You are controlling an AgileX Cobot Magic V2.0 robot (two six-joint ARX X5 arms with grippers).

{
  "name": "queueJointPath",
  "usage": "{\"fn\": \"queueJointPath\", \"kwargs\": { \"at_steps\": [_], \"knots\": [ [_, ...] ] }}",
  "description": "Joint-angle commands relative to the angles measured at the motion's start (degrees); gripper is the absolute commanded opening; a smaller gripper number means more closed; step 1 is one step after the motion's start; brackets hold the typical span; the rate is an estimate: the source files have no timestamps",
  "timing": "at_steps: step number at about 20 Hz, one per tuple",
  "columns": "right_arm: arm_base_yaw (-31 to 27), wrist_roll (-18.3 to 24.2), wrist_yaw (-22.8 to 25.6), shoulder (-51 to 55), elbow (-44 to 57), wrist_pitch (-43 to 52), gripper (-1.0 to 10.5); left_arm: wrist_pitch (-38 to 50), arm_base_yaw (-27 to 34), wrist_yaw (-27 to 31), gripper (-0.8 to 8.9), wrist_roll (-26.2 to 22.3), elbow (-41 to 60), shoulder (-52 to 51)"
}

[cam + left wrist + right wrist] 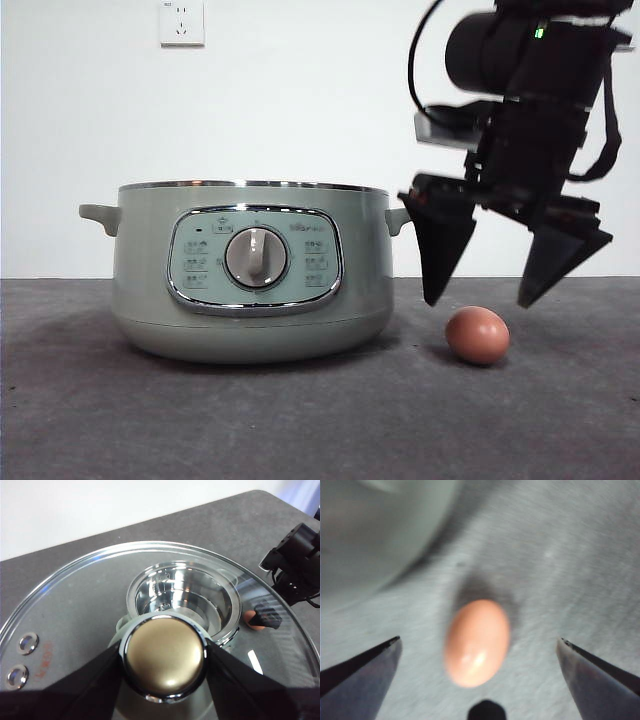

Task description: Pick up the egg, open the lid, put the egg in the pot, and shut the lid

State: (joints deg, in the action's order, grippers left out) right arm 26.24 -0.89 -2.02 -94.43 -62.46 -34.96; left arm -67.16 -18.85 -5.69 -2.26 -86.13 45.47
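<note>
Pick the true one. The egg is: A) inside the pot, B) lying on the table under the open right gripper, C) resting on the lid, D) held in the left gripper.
B: the egg lies on the table beside the pot, below the right gripper, whose jaws stand wide apart.

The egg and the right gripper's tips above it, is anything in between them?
Nothing. In the front view the right gripper hangs open just above the egg, with only air between; the right wrist view shows bare grey table around it.

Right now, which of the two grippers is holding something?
The left gripper: its jaws are shut on the knob of the lid. The right gripper hangs open above the egg, touching nothing.
</note>
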Motion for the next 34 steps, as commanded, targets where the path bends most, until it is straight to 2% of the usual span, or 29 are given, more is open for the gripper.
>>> {"fn": "queueJointPath", "kwargs": {
  "at_steps": [1,11,12,14,15,21,24,30,34],
  "knots": [
    [0.0,-0.7,0.6,-1.8,-0.1,1.2,5.5,2.4,0.1,-0.3,-0.08,0.3,-0.3,-0.6],
    [0.0,-2.4,0.5,-5.5,0.0,2.6,5.3,2.5,0.1,-0.3,-0.08,0.3,-0.3,-0.6],
    [0.0,-2.7,0.6,-5.5,0.0,2.9,4.8,2.6,0.1,-0.3,-0.08,0.3,-0.3,-0.6],
    [0.0,-3.4,0.5,-5.5,0.0,3.3,2.5,2.5,0.1,-0.2,-0.08,0.3,-0.3,-0.6],
    [0.0,-3.4,0.5,-5.5,0.0,3.1,1.8,2.6,0.1,-0.2,-0.08,0.3,-0.3,-0.6],
    [0.0,-3.7,-0.3,-5.5,0.1,0.6,1.5,2.6,0.1,-0.2,-0.08,0.3,-0.3,-0.6],
    [0.0,-3.7,-0.3,-5.5,0.1,0.9,-0.2,2.6,0.1,-0.2,-0.08,0.3,-0.3,-0.6],
    [0.0,-3.7,-0.3,-5.1,0.0,1.9,-0.2,2.5,0.1,-0.3,-0.08,0.3,-0.3,-0.6],
    [0.0,-3.7,0.1,-0.9,-0.1,1.5,-0.2,2.5,0.1,-0.3,-0.08,0.3,-0.3,-0.6]
  ]
}}
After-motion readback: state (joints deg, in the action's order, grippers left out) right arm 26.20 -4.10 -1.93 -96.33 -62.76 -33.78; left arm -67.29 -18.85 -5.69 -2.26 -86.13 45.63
